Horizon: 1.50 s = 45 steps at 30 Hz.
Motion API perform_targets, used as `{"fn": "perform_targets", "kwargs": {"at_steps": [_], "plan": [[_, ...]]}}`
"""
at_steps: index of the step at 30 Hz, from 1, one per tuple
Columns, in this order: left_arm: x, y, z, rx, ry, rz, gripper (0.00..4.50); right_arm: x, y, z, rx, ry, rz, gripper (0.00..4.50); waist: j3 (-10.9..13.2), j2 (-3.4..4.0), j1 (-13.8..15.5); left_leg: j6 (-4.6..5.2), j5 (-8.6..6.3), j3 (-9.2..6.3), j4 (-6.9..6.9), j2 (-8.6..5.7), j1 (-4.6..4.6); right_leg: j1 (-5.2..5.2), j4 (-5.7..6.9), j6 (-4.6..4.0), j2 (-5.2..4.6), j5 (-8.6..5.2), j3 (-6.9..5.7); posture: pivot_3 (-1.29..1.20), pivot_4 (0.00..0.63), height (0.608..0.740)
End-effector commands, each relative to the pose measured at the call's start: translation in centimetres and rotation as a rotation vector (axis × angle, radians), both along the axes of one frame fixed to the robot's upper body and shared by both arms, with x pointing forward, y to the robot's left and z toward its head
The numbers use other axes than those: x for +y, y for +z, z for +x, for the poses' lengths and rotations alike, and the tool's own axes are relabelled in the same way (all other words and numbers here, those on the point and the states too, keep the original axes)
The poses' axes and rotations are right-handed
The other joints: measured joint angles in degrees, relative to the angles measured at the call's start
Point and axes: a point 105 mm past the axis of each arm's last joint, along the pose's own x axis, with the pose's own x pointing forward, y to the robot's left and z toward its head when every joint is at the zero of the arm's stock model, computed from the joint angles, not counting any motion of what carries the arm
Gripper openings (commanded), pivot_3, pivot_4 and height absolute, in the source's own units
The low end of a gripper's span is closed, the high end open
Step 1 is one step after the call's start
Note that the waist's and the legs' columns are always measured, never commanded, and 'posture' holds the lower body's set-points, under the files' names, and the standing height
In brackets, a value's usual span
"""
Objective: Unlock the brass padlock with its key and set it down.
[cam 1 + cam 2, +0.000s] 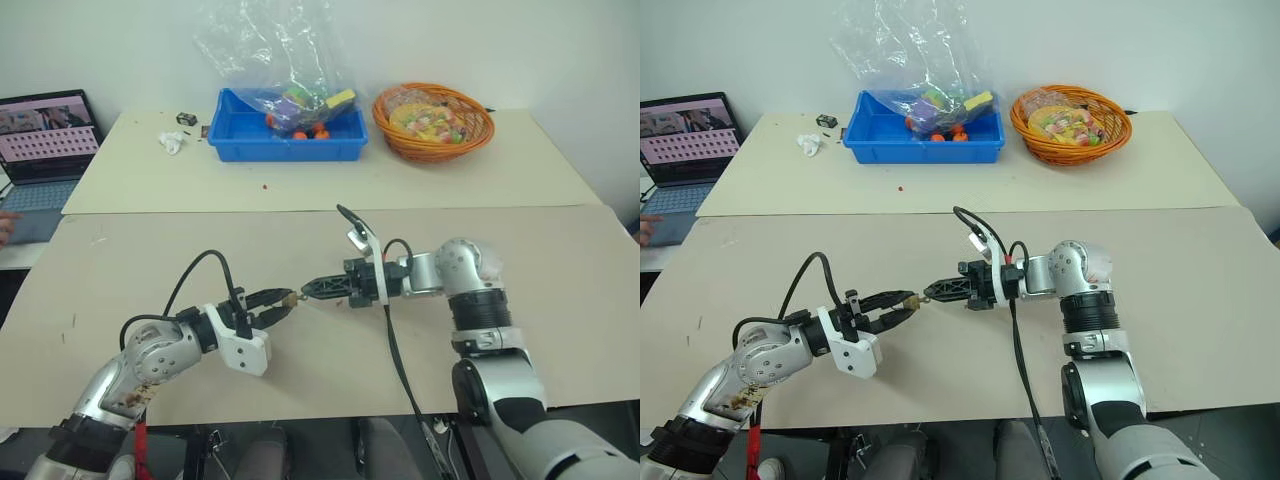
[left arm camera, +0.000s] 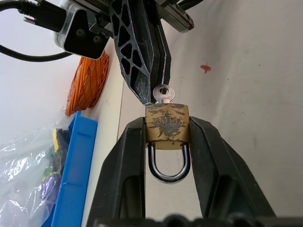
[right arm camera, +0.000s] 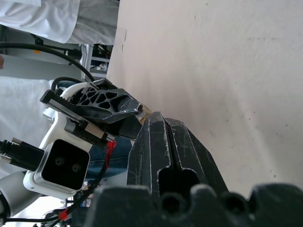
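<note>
The two arms meet above the near table [image 1: 120, 260], so the brass padlock [image 2: 167, 126] hangs in the air between them, clear of the tabletop. The left gripper [image 1: 280, 306] serves as a vise: its two black fingers [image 2: 124, 161] stand partly apart and clamp the narrow sides of the lock's brass body, with the silvery shackle [image 2: 169, 166] pointing back toward the wrist and the keyway end facing outward. That leaves the keyway end open to the other arm, which judging by the pose is why the lock is carried this way.

The right gripper [image 1: 312, 288] comes in from the opposite side, roughly level and pointing at the left gripper. Its fingers are pressed together with no gap, and in the left wrist view their tips are beside the round bow of the key [image 2: 163, 93], whose blade sits in the bottom of the lock body. The key looks seated, so the step in hand is most likely the turn that frees the shackle.

The shackle's two legs both run into the body, so the lock appears not yet opened, though the view does not settle this. The grip on the key's small bow is slight, and a twist could slip off it.

On the far table stand a blue bin [image 1: 240, 135] and an orange basket [image 1: 432, 148], both well apart from the work
</note>
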Motion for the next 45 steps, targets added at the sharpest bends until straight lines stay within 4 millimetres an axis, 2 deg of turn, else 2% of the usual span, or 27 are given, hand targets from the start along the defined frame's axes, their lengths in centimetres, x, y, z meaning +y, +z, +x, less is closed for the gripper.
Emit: {"fn": "perform_targets", "kwargs": {"at_steps": [1,12,19,22,28,30,31,35,43,45], "plan": [[-1.1,2.4,-0.2,-0.093,-0.030,-0.072,0.81,2.7,0.9,-2.0,0.104,0.153,0.074,0.03,0.0,0.00,-0.3,0.00,0.00,0.00,0.00,0.00,0.00,0.00,0.01,0.00,0.00,0.00,0.00,0.00,0.150,0.735],[-1.2,2.7,-0.5,-0.117,-0.032,-0.071,0.81,2.3,0.8,-1.3,0.210,0.122,0.083,0.03,0.0,0.00,-0.9,0.01,0.00,0.00,0.01,0.01,0.02,0.00,0.09,0.00,-0.01,0.00,0.02,0.00,0.150,0.735],[-1.1,2.8,-0.6,-0.127,-0.027,-0.075,0.81,2.4,0.6,-1.8,0.252,0.143,0.083,0.03,0.0,0.00,-0.8,0.03,-0.01,0.01,0.01,0.02,0.01,0.00,0.10,0.00,-0.03,0.00,0.02,0.00,0.150,0.735],[-1.1,2.8,-0.7,-0.127,-0.024,-0.077,0.81,2.4,1.0,-1.8,0.212,0.136,0.078,0.03,0.0,0.00,-0.9,0.03,-0.01,0.01,0.01,0.02,0.01,0.00,0.12,0.00,-0.02,0.00,0.02,0.00,0.150,0.735],[-1.0,2.8,-0.6,-0.121,-0.016,-0.080,0.81,2.0,3.2,-0.4,-0.013,0.067,0.061,0.03,0.0,0.00,-0.9,0.03,-0.01,0.01,0.01,0.02,0.00,-0.01,0.15,0.01,-0.03,0.00,0.02,0.00,0.150,0.735],[-0.9,2.8,-0.6,-0.120,-0.013,-0.079,0.81,1.9,3.4,-0.3,-0.036,0.061,0.061,0.57,0.0,0.00,-0.8,0.03,-0.01,0.00,0.02,0.02,0.01,-0.01,0.16,0.00,-0.02,0.00,0.02,0.00,0.150,0.735],[-0.9,2.8,-0.6,-0.120,-0.012,-0.080,0.81,1.9,3.6,-0.4,-0.040,0.064,0.067,0.69,0.0,0.00,-0.8,0.03,-0.01,0.00,0.02,0.02,0.01,-0.01,0.16,0.00,-0.03,0.00,0.01,0.00,0.150,0.735],[-0.9,2.8,-0.7,-0.117,-0.011,-0.081,0.81,1.9,4.1,-0.6,-0.079,0.068,0.077,2.06,0.0,0.01,-0.9,0.03,-0.01,0.00,0.02,0.02,0.01,-0.02,0.16,0.00,-0.02,0.00,0.02,0.00,0.150,0.735],[-0.9,2.9,-0.8,-0.113,-0.009,-0.082,0.81,0.6,6.0,-0.4,-0.154,0.058,0.162,2.06,0.0,0.00,-0.7,0.03,-0.01,-0.01,0.03,0.00,0.00,-0.02,0.17,0.00,-0.04,0.00,0.00,0.00,0.150,0.735],[-0.9,2.8,-0.8,-0.107,-0.004,-0.087,0.81,-0.6,6.3,-0.2,-0.240,0.047,0.181,2.06,0.0,0.01,-0.6,0.03,-0.01,-0.01,0.03,0.00,0.00,-0.02,0.16,0.01,-0.04,0.00,-0.01,0.00,0.150,0.735]]}}
